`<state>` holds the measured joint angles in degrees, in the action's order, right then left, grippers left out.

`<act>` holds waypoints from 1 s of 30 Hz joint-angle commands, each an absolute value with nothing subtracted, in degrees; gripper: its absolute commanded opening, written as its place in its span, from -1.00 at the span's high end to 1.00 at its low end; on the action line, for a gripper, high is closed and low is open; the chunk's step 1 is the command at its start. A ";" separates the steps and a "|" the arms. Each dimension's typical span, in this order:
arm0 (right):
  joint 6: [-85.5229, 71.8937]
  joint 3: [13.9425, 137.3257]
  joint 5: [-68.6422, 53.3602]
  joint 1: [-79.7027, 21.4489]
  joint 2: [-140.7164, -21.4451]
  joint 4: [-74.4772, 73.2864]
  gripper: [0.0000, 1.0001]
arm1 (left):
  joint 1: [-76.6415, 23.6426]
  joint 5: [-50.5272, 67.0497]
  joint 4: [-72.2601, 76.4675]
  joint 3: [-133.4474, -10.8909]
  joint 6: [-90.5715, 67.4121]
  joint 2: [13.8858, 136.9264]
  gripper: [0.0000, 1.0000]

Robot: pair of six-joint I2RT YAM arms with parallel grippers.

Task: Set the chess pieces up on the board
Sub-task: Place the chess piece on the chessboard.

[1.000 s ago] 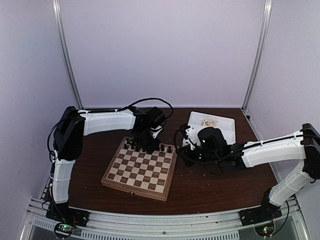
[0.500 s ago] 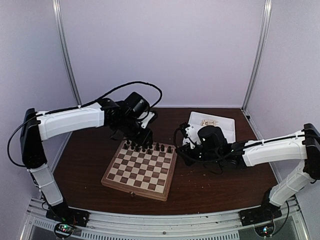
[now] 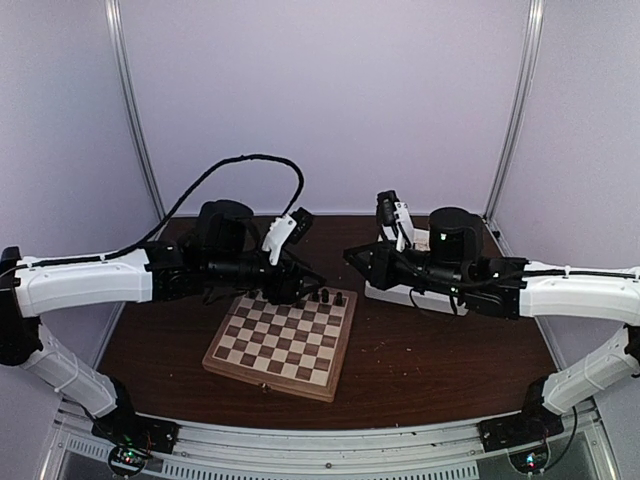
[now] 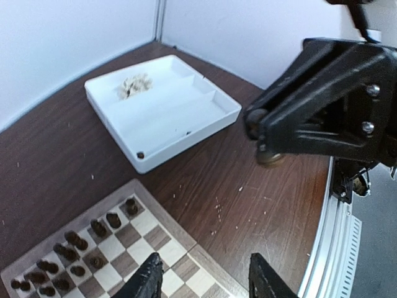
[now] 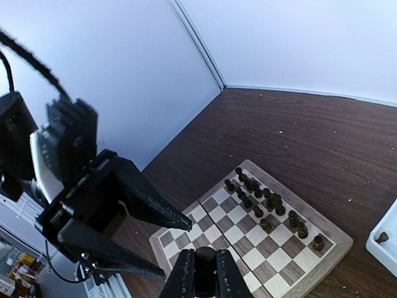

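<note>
**Top view.** The board (image 3: 275,350) is being shown lying on the bench (image 3: 430,360), left of centre. Dark pieces (image 3: 322,296) are being carried in a cluster along its far edge, two deep towards the far left corner and thinner towards the far right one.

**Left wrist view.** The left end effector (image 4: 205,267) is being held in the air above the board's far right corner. Its jaws are being shown partly apart, with nothing between them. Beyond it, the white tray (image 4: 186,144) is being shown on the bench, just past the board's far right corner. A small heap of pale pieces (image 4: 133,85) is being held in one compartment, and a single dark bit (image 4: 141,154) is being shown in one corner.

**Right wrist view.** The right end effector (image 3: 352,257) is being held above the bench, between the board and the tray, its tip facing the left one with a gap between them. Its jaws are being pressed shut on a dark piece (image 5: 204,256), which is being gripped upright between the fingertips, well above the board.
</note>
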<state>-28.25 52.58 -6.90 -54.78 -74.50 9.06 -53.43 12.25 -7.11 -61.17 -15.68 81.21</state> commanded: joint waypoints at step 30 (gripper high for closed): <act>-48.02 51.95 -9.76 -56.84 -77.05 31.35 0.88 | -60.54 0.00 43.81 -48.00 10.66 80.57 0.03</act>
<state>-46.78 52.86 -9.39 -56.29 -76.31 27.86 -60.14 0.56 38.09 -48.31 9.02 80.16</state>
